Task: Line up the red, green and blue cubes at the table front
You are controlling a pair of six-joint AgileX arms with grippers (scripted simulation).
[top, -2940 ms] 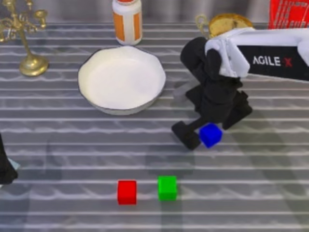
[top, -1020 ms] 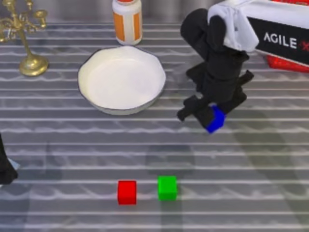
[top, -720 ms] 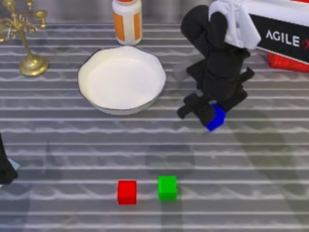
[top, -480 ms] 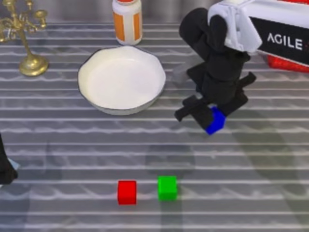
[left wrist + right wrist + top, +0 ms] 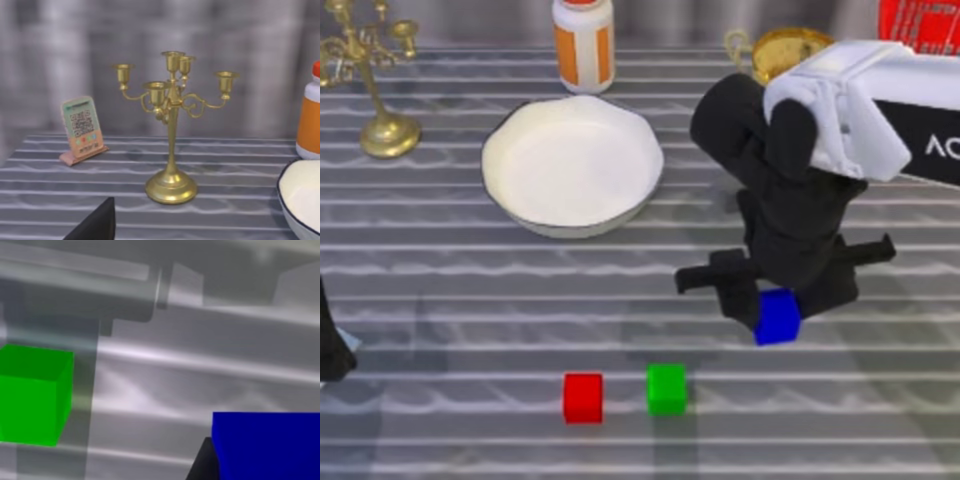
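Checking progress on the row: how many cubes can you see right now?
3. The red cube and green cube sit side by side at the table front; the blue cube is held in the right gripper, right of them.

Two cubes (image 5: 624, 392) side by side at table (image 5: 440, 300) front (third cube (image 5: 777, 316) behind, right).

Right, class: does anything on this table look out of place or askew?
Only the blue cube: it sits in the right gripper's fingers, behind and right of the red cube and green cube, not in their row. Nothing is spilled or damaged.
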